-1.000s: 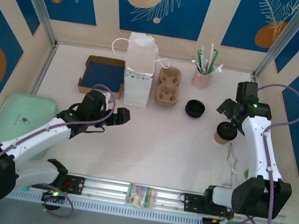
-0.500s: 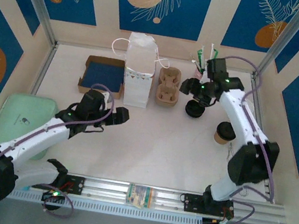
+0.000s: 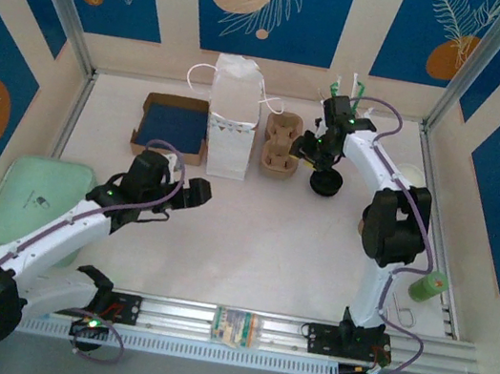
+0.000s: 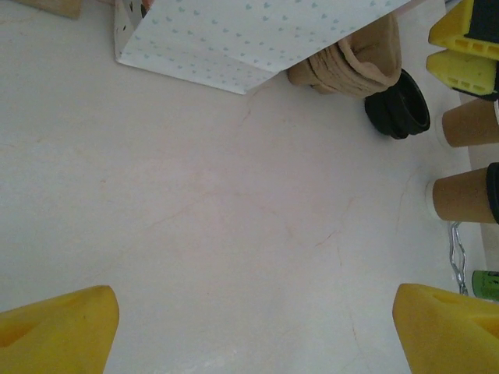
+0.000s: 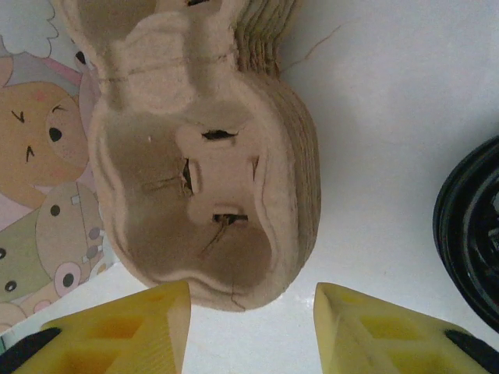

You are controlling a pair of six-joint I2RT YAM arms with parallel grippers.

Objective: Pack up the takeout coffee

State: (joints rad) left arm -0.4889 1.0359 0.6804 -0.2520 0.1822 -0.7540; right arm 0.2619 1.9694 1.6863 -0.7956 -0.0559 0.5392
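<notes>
1. We judge the step in hand to be fetching a carrier. The right end effector (image 5: 249,312) is poised at one end of the stack of pulp carriers (image 5: 203,179), fingers parted and nothing between them.
2. The left end effector (image 4: 249,335) hangs low over bare counter (image 3: 260,237), spread wide and empty.
3. The takeout coffee (image 4: 460,195), lid on, stands at the counter's right side, near the lidless tan cups (image 4: 468,125) and well apart from the white paper bag (image 3: 231,121). Nothing holds it.
4. Next, we think the right fingers must straddle the top carrier's rim and lift that one alone, since the carriers nest tightly. The black lids (image 3: 326,181) sit just beside the stack and could be nudged.
5. Containers:
   - The top carrier's wells are empty.
   - The blue-lined cardboard tray (image 3: 172,125) holds nothing.
   - The pink cup (image 3: 339,130) holds straws.
   - We cannot tell what is in the bag.
</notes>
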